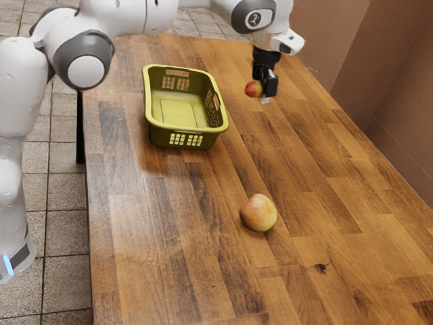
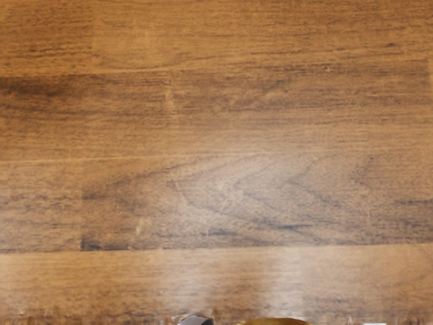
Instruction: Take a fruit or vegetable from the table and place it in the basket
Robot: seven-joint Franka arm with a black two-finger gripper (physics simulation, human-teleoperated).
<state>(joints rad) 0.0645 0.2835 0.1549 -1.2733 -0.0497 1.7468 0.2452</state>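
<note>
My gripper (image 1: 262,88) is shut on a small red fruit (image 1: 253,89), above the table on the far side, off the basket's right in the exterior view. The fruit bulges out on the side facing the basket, and part of it is hidden by the near finger. In the wrist view a sliver of the yellowish fruit (image 2: 274,321) shows at the lower edge. The green basket (image 1: 157,127) stands upright on the wooden table (image 1: 325,230), with nothing visible inside.
A larger yellow-red fruit (image 1: 258,212) rests on the table, nearer the exterior camera than the basket. Brown walls (image 1: 399,88) rise beyond the table's edge at the exterior view's right.
</note>
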